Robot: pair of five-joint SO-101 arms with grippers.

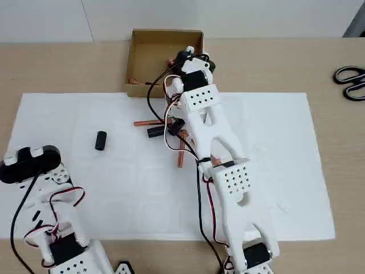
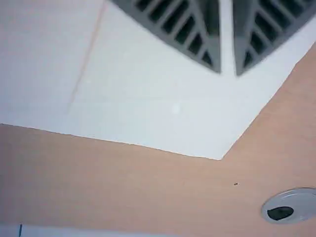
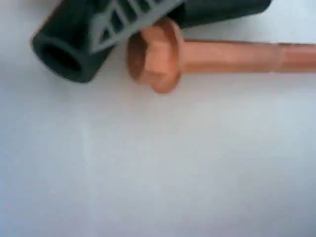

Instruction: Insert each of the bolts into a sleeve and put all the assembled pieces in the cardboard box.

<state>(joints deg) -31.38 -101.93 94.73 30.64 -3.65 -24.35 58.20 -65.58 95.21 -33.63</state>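
Observation:
My right arm stretches up the table, and its gripper [image 1: 171, 127] is down on the white paper just below the cardboard box [image 1: 137, 57]. A black sleeve [image 1: 156, 131] [image 3: 64, 49] lies there, with the hexagonal head of an orange bolt [image 1: 147, 122] [image 3: 158, 54] right beside it. Grey gripper plastic overlaps the middle of the sleeve in the right wrist view. Another black sleeve [image 1: 101, 140] lies alone to the left. A second orange bolt [image 1: 181, 153] lies beside the arm. My left gripper [image 1: 28, 162] [image 2: 228, 69] hangs over the paper's left corner, shut with nothing in it.
Orange bolt ends [image 1: 134, 81] show inside the box and at its front wall. Scissors [image 1: 351, 80] lie at the far right on the wooden table. A round cable grommet [image 2: 289, 205] sits in the table off the paper's corner. The right arm's wires hang over the bolts.

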